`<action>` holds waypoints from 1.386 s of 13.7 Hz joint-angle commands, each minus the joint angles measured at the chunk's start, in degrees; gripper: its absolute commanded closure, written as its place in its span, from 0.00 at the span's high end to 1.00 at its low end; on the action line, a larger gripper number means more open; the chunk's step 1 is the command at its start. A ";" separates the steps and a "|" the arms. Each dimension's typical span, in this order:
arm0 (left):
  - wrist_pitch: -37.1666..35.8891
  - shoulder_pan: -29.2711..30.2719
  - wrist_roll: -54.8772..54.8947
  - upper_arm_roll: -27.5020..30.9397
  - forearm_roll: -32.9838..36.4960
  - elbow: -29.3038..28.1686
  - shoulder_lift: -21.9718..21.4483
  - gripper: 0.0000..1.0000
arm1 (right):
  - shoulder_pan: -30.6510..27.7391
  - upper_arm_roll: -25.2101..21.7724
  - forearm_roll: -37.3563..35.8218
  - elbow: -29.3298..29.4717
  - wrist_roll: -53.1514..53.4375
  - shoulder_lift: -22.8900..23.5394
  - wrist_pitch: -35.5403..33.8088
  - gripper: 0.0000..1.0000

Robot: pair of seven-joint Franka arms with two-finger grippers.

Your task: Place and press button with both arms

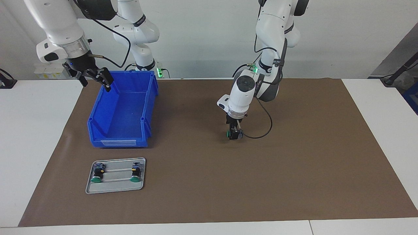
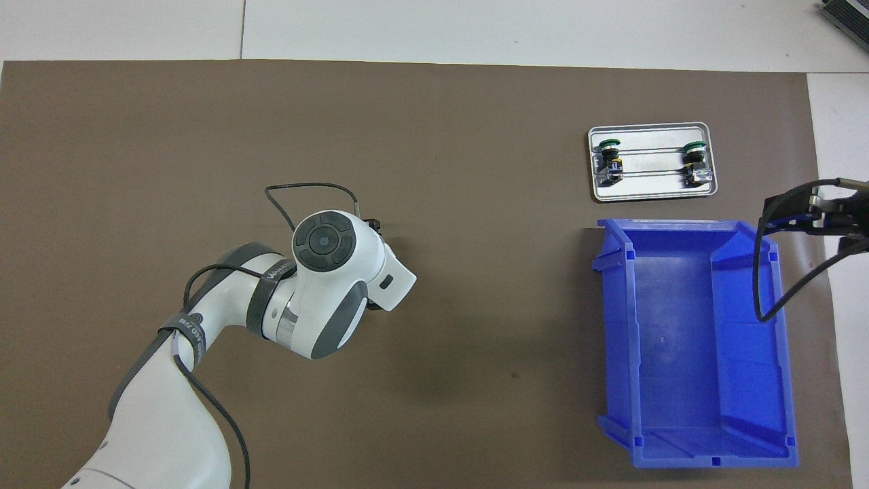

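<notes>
table (image 1: 39, 137) | brown mat (image 1: 294, 169) | on mat: blue bin (image 1: 122, 111), metal tray (image 1: 115, 186) (near bin)

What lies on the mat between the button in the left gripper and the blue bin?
Nothing: in the facing view only bare brown mat separates the button, at the left gripper, from the blue bin.

The button (image 1: 229, 133) is a small push-button switch with a round green cap on a short black body. It lies tipped on its side, the green cap pointing toward the right arm's end of the table. It sits between the fingertips of the left gripper (image 1: 234, 134), low over the brown mat near its middle; whether it touches the mat cannot be told. In the overhead view the left arm's wrist hides it.
</notes>
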 commanded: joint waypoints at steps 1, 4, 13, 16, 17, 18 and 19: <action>3.07 -1.19 1.01 1.01 0.13 -2.20 -0.57 1.00 | -1.03 0.49 -0.08 -1.45 -1.25 -1.44 0.46 1.00; 4.47 -1.19 1.89 1.01 0.13 -2.37 0.66 1.00 | -1.21 0.32 -0.08 -1.45 -1.77 -1.44 0.37 1.00; 6.49 -1.19 1.98 0.92 0.13 -3.34 0.92 1.00 | -0.42 0.67 -0.08 -1.37 -1.78 -1.53 0.20 1.00; 6.85 -1.28 3.21 0.92 0.13 -3.25 0.92 0.97 | -0.59 0.67 0.01 -1.45 -1.86 -1.53 0.20 1.00; 6.85 -1.19 3.30 1.01 0.13 -3.16 1.01 0.94 | -0.77 0.67 -0.08 -1.37 -1.86 -1.53 0.20 1.00; 7.02 -1.19 3.47 1.01 0.13 -2.99 1.01 0.87 | -0.77 0.67 -0.08 -1.37 -1.78 -1.53 0.20 1.00; 7.63 -1.19 3.56 1.01 0.13 -2.81 1.10 0.85 | -0.60 0.67 -0.08 -1.45 -1.95 -1.44 0.28 1.00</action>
